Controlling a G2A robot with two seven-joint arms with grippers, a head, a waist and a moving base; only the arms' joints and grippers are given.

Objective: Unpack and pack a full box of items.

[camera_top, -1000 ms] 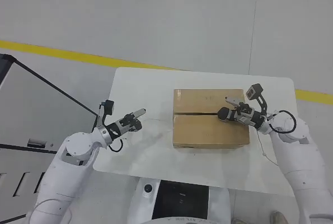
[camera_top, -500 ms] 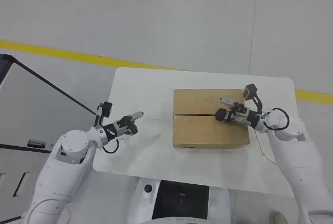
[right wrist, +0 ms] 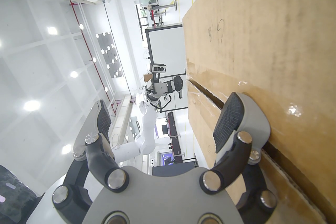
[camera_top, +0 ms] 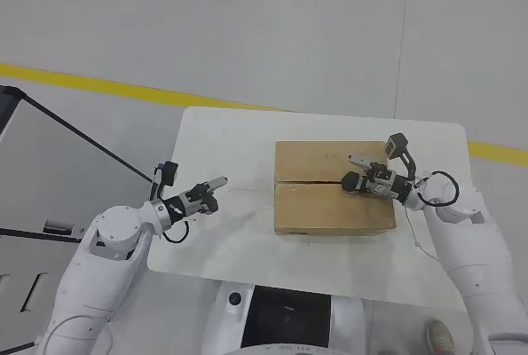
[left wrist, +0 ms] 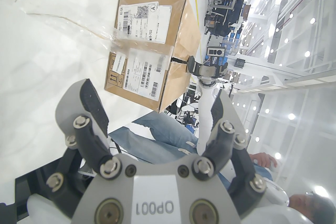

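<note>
One white bench [camera_top: 237,142] carried everything, and a little right of its middle sat a closed cardboard box [camera_top: 321,200], flat on its base, its two top flaps meeting along a central seam [right wrist: 204,91]. If full, the box was likely heavy and best left where it stood. Its walls looked stiff, but the flaps were thin board that would bend or tear if levered hard, so the sensible hold seemed to be the free edge of one flap at the seam, pinched and swung outward. The right arm reached in low over the lid, the right fingers [right wrist: 231,117] spread apart and gripping nothing, one lying against the board just beside the seam, the other raised clear of it. The left arm hung bent above the bench's left part, well apart from the box, the left fingers [left wrist: 92,107] likewise spread and empty, aimed toward its labelled side. From that side a loose strip of clear tape [left wrist: 78,25] trailed onto the bench, flimsy and probably clingy.
</note>
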